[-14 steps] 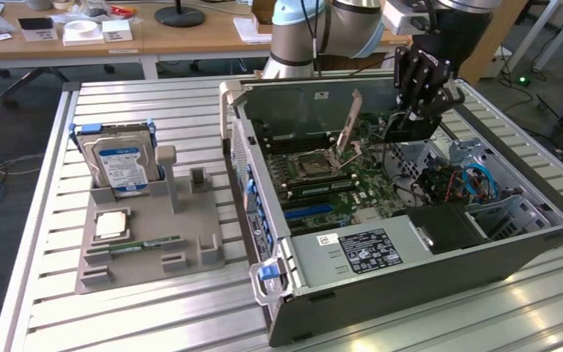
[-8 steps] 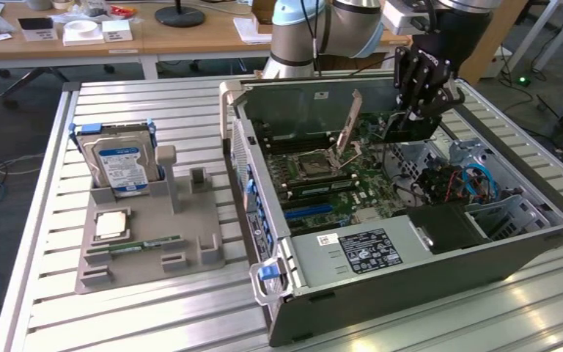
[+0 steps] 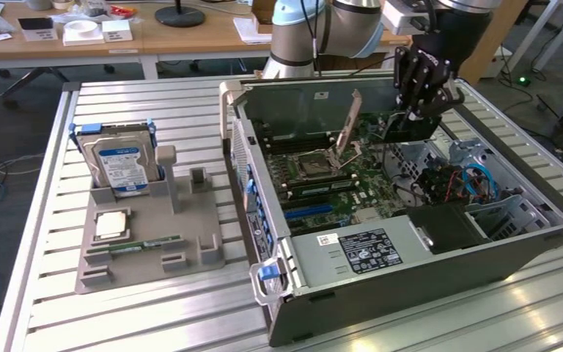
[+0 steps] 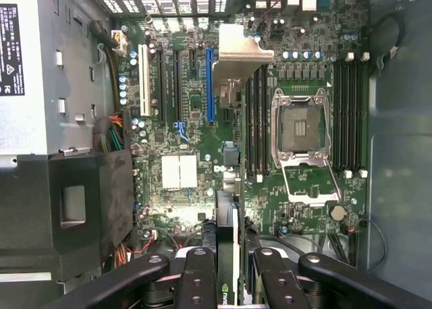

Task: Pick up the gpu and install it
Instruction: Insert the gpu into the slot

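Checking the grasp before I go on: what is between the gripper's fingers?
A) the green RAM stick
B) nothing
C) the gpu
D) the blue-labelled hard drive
C: the gripper is shut on the gpu, which is seen edge-on above the motherboard. The hard drive stands in the grey holder outside the case.

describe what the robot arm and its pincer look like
The arm is a thick silver-grey tube with pale blue joint caps and a thin black cable running along it. The pincer is all black, with jointed link-bar fingers dotted with round silvery pivot pins.
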